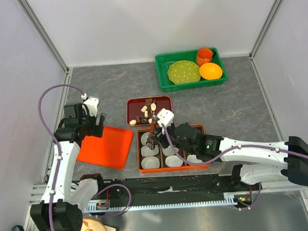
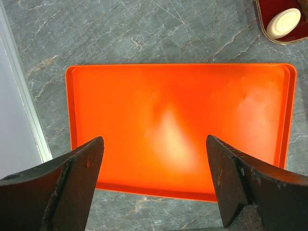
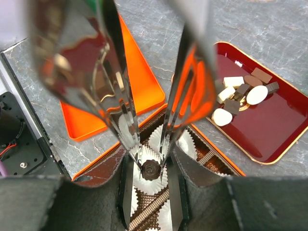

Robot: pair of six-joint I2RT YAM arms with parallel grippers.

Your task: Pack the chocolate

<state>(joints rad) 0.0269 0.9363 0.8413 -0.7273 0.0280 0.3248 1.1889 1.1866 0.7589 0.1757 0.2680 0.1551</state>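
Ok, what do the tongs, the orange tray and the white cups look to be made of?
The tongs look like polished metal: the blades are mirror-bright and reflect the scene. The orange tray is probably plastic: smooth, glossy, one even colour, with a soft glare and a moulded rim. The cups look like thin white paper, judging by the fine pleats.

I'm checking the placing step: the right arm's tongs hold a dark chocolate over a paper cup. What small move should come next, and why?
Probably ease the right gripper open a little so the tongs let go. The dark chocolate is pinched between the tong tips directly over a white paper cup, seemingly at or just above it, so releasing should seat it there.
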